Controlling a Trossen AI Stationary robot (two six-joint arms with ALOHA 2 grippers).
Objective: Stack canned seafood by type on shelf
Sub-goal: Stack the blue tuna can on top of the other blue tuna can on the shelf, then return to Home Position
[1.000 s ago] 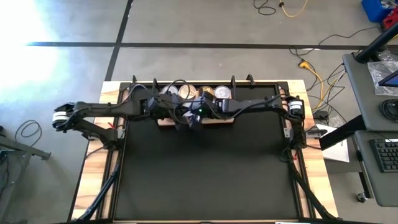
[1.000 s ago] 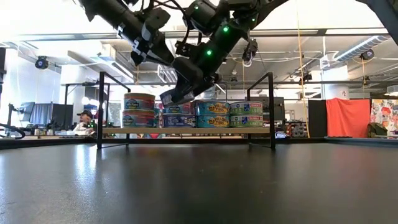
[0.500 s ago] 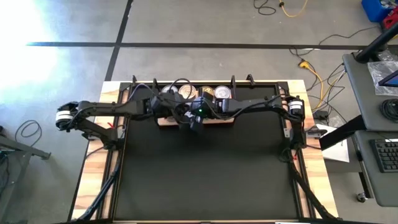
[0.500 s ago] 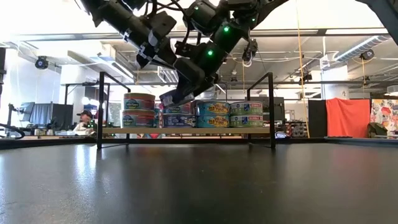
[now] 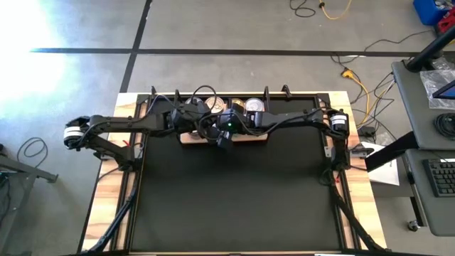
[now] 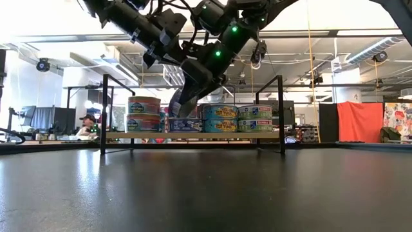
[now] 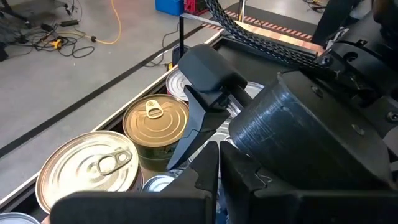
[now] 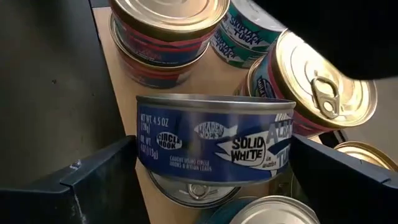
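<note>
My right gripper (image 8: 211, 180) holds a blue-labelled solid white tuna tin (image 8: 214, 146) tilted above the shelf (image 6: 193, 136). My left gripper (image 7: 217, 180) hovers shut beside it.

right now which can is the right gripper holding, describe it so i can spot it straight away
Find the small light-wood shelf at the far edge of the table, where both arms meet. Between the right gripper's closed fingers is a blue-labelled tin reading "solid white", held in the air above another tin. Its neighbours wear red or teal labels, and some have gold lids.
</note>
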